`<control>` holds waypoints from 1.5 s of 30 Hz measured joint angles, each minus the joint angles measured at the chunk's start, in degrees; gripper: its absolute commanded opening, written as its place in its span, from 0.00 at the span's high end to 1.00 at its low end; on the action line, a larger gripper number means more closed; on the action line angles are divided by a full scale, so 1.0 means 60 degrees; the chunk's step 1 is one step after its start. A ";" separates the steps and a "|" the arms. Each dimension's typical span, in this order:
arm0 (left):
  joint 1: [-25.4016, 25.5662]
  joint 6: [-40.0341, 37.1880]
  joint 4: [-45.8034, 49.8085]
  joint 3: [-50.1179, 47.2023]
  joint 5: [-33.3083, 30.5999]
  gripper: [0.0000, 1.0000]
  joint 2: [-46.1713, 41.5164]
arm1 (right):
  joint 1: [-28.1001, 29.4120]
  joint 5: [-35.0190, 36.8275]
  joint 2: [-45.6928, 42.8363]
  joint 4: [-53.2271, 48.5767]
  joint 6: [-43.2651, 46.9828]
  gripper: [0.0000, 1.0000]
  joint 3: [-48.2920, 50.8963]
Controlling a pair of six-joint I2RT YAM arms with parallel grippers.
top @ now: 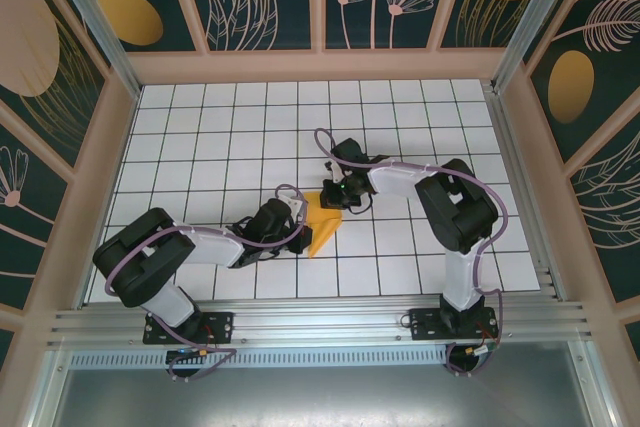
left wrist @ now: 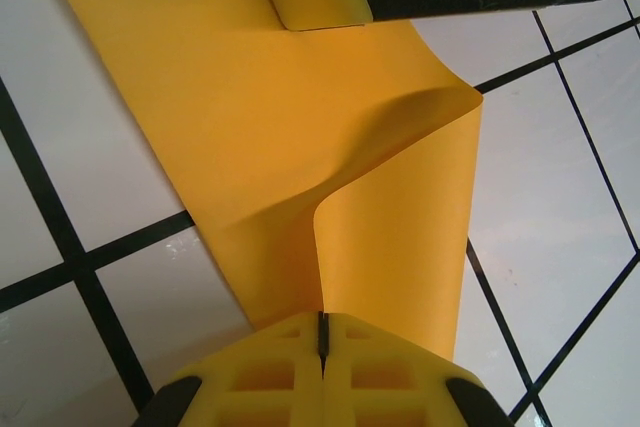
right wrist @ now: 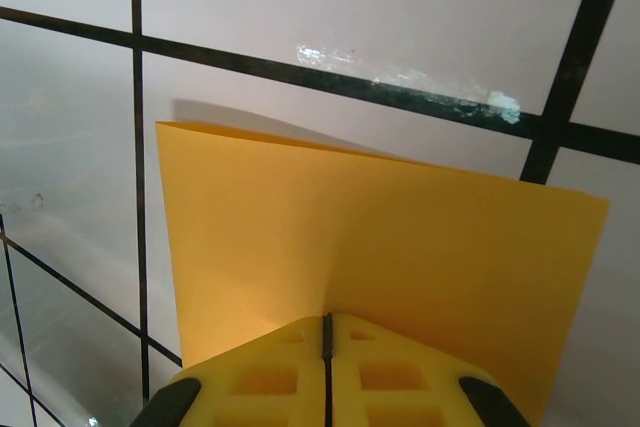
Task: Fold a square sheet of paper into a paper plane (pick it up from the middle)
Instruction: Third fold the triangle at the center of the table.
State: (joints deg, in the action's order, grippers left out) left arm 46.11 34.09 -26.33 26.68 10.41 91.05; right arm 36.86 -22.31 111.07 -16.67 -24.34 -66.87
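**One folded sheet, pinched from one end**

There is one thin orange-yellow square sheet of paper [top: 322,229], two arms and two grippers. The sheet lies partly folded near the middle of the white grid-tiled table [top: 200,127].

The left gripper [top: 298,221] has its yellow fingers pressed together on the sheet's near edge [left wrist: 300,147], where the paper curls up in a soft bend. The right gripper [top: 338,199] is slightly open at a flat doubled flap [right wrist: 380,247].

From above, both wrists cover the sheet's ends, so its full outline is hard to make out.

The dark patterned walls [top: 60,97] stand well apart, with bare tiles on every side.
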 measured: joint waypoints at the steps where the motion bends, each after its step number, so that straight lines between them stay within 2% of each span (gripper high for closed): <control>1: 0.0000 0.0000 -0.0007 -0.0007 0.0011 0.95 0.0000 | 0.0000 0.0004 0.0000 -0.0047 -0.0004 0.89 -0.0033; 22: -0.0007 0.0481 -0.0601 -0.0255 0.0765 0.92 -0.0219 | 0.0000 0.0033 0.0076 0.0127 -0.0069 0.94 0.0007; 35: -0.0007 0.0798 -0.0867 -0.0554 0.0765 0.92 -0.0164 | 0.0000 0.0033 0.0076 0.0142 -0.0073 0.94 0.0015; 45: -0.0007 0.0532 -0.0750 -0.0386 0.0721 0.92 -0.0153 | 0.0000 0.0029 0.0076 0.0146 -0.0073 0.94 0.0015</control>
State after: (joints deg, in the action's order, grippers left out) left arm 46.06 37.28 -30.83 24.36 14.74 90.13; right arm 36.86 -22.13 111.53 -15.79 -24.77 -66.78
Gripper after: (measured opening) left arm 0.081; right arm 0.068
